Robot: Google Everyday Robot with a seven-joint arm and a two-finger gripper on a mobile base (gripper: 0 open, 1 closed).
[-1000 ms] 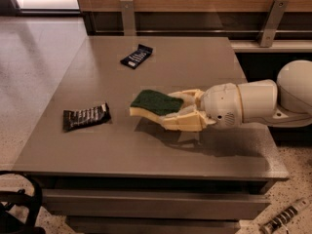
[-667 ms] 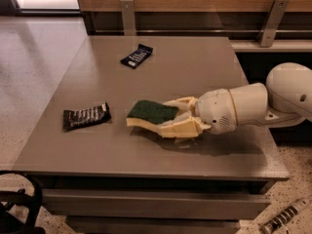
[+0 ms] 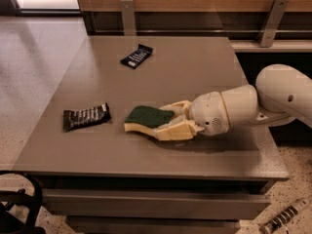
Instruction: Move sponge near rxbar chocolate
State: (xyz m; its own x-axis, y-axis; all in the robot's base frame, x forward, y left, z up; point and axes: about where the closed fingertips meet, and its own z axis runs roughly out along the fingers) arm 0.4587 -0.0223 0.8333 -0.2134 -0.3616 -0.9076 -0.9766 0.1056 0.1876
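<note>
The sponge [image 3: 147, 116], pale yellow foam with a dark green top, sits low over the table between my gripper's cream fingers [image 3: 170, 131]. My gripper [image 3: 160, 121] reaches in from the right and is opening around the sponge. The sponge's left end sticks out past the fingertips. I cannot tell whether the sponge touches the tabletop. The rxbar chocolate [image 3: 85, 116], a black wrapper with white lettering, lies flat at the left of the table, a short gap to the left of the sponge.
A dark navy-blue wrapped bar [image 3: 136, 56] lies near the table's far edge. The grey table [image 3: 195, 67] ends in a front edge close below the gripper. A wooden bench with metal brackets stands behind. My white arm [image 3: 253, 101] spans the table's right side.
My gripper has carried the sponge left and lower, closer to the black bar and the tabletop. The two bars have not moved.
</note>
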